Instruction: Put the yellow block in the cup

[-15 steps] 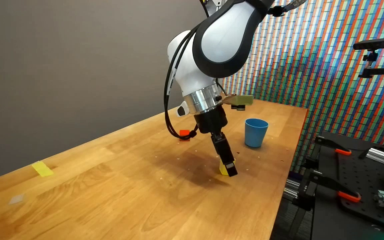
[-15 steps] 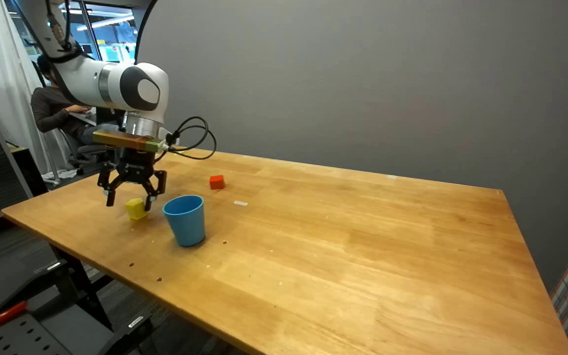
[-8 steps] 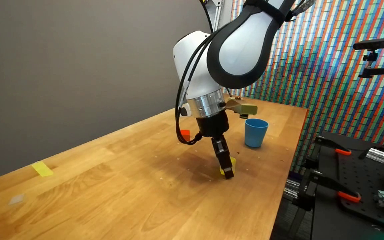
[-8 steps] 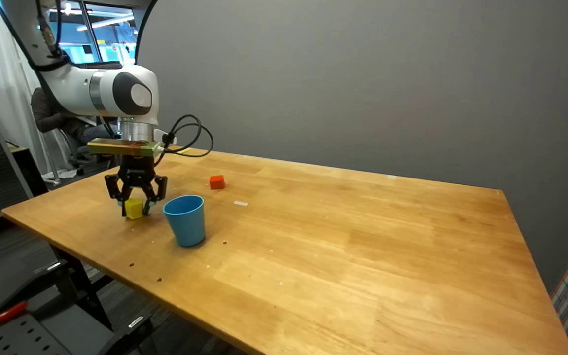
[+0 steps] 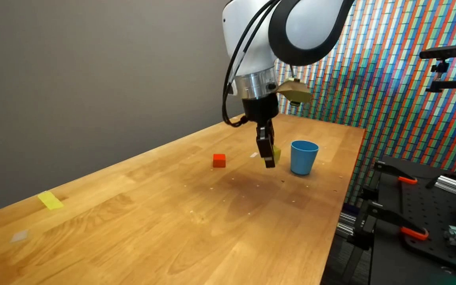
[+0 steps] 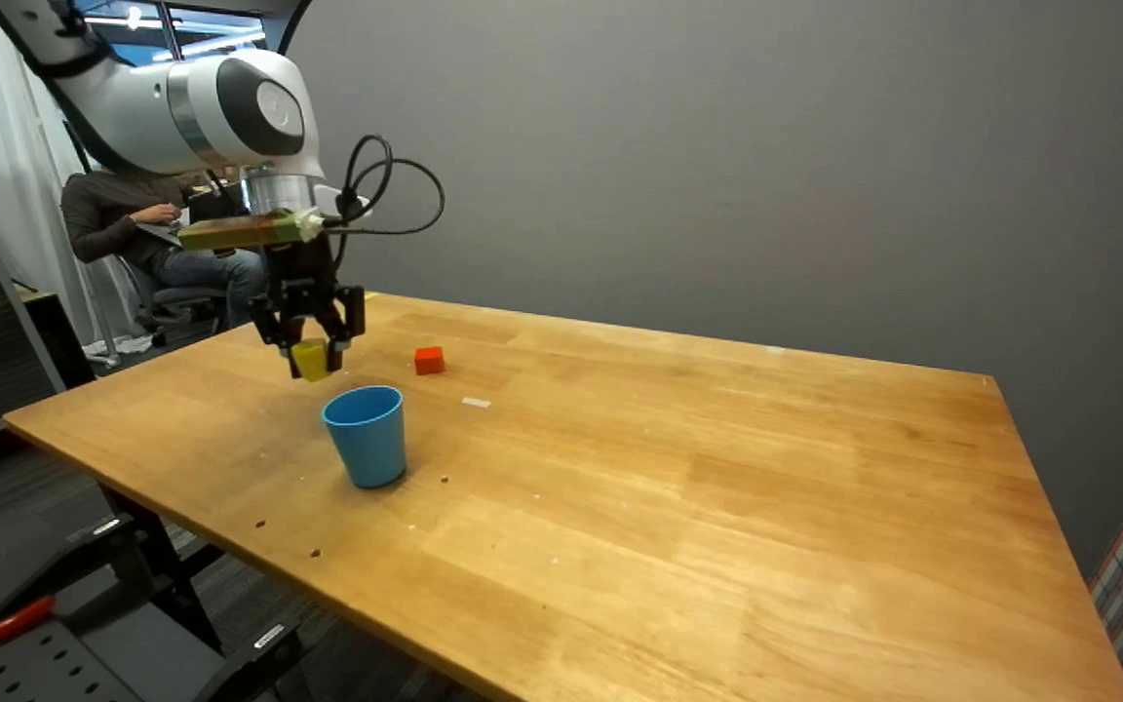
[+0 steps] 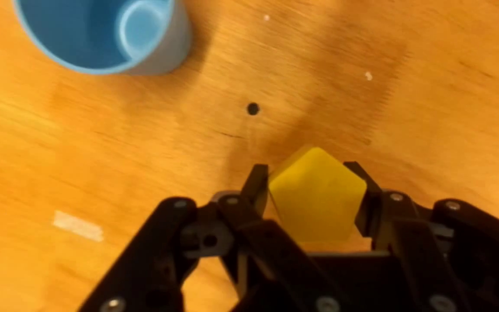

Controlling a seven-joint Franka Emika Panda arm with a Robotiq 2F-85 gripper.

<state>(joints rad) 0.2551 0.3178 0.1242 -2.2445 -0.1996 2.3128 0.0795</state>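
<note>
Your gripper (image 6: pixel 315 362) pinches the yellow block (image 7: pixel 319 197), its smooth face five-sided in the wrist view, above the table (image 6: pixel 717 478), outside the blue cup (image 6: pixel 374 448) but near it; the red block (image 6: pixel 429 361) sits apart from the cup.

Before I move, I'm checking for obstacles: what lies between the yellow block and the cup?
In the wrist view, just tabletop, with a dark round spot, shows between the yellow block and the cup.

In an exterior view, yellow block (image 5: pixel 277 154) is partly covered by gripper (image 5: pixel 270 161) | in an exterior view, head of seated person (image 6: pixel 103 219) is hidden by arm (image 6: pixel 157 107) | in wrist view, cup (image 7: pixel 173 45) is cut by top edge
</note>
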